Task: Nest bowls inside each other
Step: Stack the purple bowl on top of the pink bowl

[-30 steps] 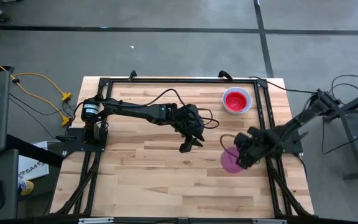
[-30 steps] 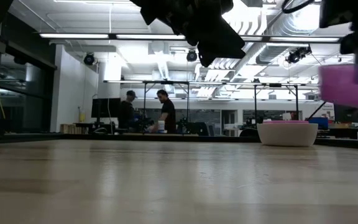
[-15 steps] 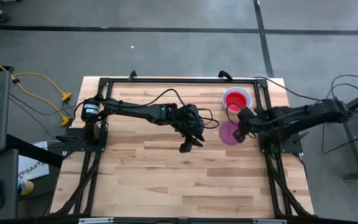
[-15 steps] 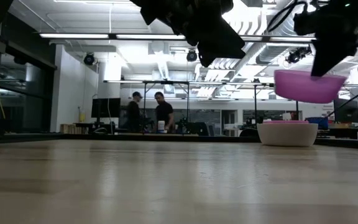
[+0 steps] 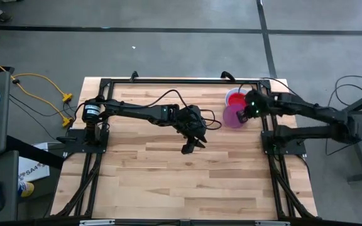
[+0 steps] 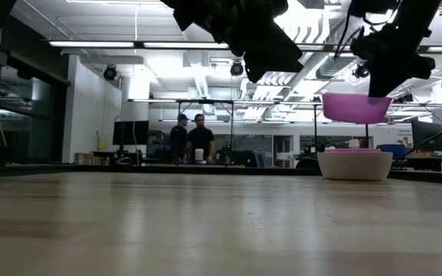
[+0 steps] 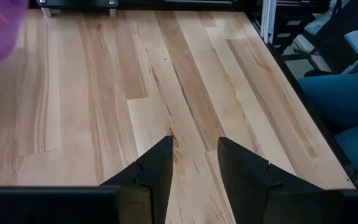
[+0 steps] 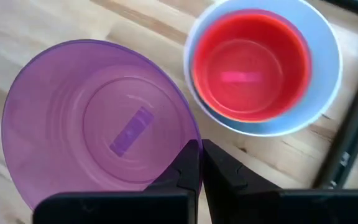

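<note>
A purple bowl point(image 8: 98, 124) hangs in the air with my right gripper point(image 8: 201, 163) shut on it. From above, the bowl point(image 5: 232, 117) sits just near-left of a red bowl point(image 5: 236, 98) at the far right. That red bowl point(image 8: 250, 62) is nested in a pale blue bowl point(image 8: 325, 68), which rests on its base on the table. At table height the purple bowl point(image 6: 355, 107) floats above the stack point(image 6: 354, 165). My left gripper point(image 5: 190, 145) hovers open over the middle of the table, holding nothing point(image 7: 194, 149). My right gripper pinches the purple bowl's rim point(image 8: 190, 142), one finger inside the bowl and one outside. The fingers slant steeply down from the table's right side. The bowl is lifted clear of the table, mouth up and roughly level.
A black frame rail point(image 5: 266, 125) runs along the table's right side, close to the stack point(image 8: 347, 143). Bare wood lies around the left gripper point(image 7: 104, 93). Two people stand far back in the room point(image 6: 190, 142).
My right gripper has swung from the near right part of the table toward the far edge, up to the red bowl's stack, rolling its wrist and rising a little. The purple bowl travelled with it, staying clear of the table.
</note>
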Robot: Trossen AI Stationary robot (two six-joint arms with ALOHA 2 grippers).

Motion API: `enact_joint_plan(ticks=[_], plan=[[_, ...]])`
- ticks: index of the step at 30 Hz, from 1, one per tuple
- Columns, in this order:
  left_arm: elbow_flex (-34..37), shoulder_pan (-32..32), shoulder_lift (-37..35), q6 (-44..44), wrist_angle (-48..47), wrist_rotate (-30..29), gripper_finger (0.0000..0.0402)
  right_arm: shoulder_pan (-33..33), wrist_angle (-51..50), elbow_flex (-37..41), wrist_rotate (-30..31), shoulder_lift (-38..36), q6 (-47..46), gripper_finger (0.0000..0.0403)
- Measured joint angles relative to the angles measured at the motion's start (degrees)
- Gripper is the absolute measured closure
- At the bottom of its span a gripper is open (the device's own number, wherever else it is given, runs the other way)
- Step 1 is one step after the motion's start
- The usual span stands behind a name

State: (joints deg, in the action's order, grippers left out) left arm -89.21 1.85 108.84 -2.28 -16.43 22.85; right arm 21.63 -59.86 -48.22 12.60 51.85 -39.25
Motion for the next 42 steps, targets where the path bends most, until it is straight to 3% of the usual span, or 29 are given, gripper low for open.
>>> enact_joint_plan(ticks=[7,16,21,28,38,42], plan=[[0.0,0.0,0.0,0.0,0.0,0.0,0.0274,12.5,-2.6,0.0,-3.0,-0.1,5.7,0.0399],[0.0,0.0,0.0,0.0,0.0,0.0,0.0274,21.5,1.9,0.0,-7.4,0.0,10.8,0.0399],[0.0,0.0,0.0,0.0,0.0,0.0,0.0274,26.4,1.3,0.0,-7.0,0.0,12.7,0.0399],[0.0,0.0,0.0,0.0,0.0,0.0,0.0274,30.5,1.3,0.0,-6.9,0.2,15.1,0.0399],[0.0,0.0,0.0,0.0,0.0,0.0,0.0274,33.9,8.3,2.5,-14.5,5.1,15.8,0.0399],[0.0,0.0,0.0,0.0,0.0,0.0,0.0274,34.9,11.4,3.2,-15.0,7.4,15.7,0.0399]])
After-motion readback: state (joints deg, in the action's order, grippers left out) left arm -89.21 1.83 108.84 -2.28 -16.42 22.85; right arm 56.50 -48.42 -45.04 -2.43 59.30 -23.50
